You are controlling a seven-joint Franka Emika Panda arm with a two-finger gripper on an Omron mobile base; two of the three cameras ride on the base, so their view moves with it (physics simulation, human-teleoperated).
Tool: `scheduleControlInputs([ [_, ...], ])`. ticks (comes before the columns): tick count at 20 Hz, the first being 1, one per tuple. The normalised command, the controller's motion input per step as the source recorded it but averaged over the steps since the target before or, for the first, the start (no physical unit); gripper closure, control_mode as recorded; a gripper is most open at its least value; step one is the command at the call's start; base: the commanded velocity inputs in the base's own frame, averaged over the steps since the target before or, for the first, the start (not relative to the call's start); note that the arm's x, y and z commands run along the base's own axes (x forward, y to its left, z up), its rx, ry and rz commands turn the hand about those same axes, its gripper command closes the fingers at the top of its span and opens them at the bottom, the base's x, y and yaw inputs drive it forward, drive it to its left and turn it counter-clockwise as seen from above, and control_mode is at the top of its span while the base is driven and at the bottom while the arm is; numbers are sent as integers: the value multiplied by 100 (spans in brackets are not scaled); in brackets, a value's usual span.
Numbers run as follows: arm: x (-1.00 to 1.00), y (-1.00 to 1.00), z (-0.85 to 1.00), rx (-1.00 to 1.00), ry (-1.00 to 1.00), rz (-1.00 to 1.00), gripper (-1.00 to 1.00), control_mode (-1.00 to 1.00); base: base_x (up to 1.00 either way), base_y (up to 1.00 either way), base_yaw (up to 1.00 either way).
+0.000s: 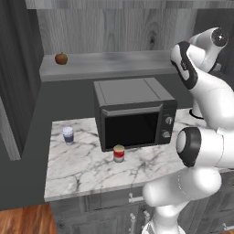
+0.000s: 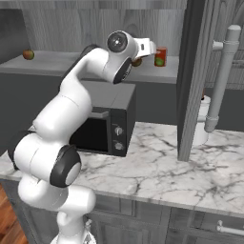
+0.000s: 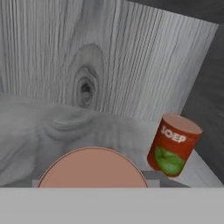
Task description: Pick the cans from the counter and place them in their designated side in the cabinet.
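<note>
An orange-red can (image 3: 173,146) with a green patch stands upright on the cabinet (image 2: 71,64) shelf board, toward its right end, also as the can (image 2: 160,56). My gripper (image 2: 138,56) is up at the shelf just left of it. It is shut on another can (image 3: 92,168), whose round salmon top lies right under the hand camera. Grey finger stubs touch both sides of that top. A red-and-white can (image 1: 119,153) with a tan top stands on the counter (image 1: 77,169) in front of the microwave.
A black microwave (image 1: 132,116) sits on the counter under the shelf. Left of it stands a white cup (image 1: 68,135) with a blue band. An apple (image 1: 61,58) lies at the shelf's left end. A dark upright panel (image 2: 188,81) and a white pipe (image 2: 219,76) stand on the right.
</note>
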Motion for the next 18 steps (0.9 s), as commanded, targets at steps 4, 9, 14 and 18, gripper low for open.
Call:
scheduleControlInputs([
  [4, 10, -9, 0, 0, 5, 0, 100, -100, 0, 0, 0],
  [9, 8, -8, 0, 0, 6, 0, 100, -100, 0, 0, 0],
  [14, 10, -2, -1, -1, 5, 0, 100, -100, 0, 0, 0],
  [18, 9, 0, -1, -2, 4, 0, -100, -100, 0, 0, 0],
])
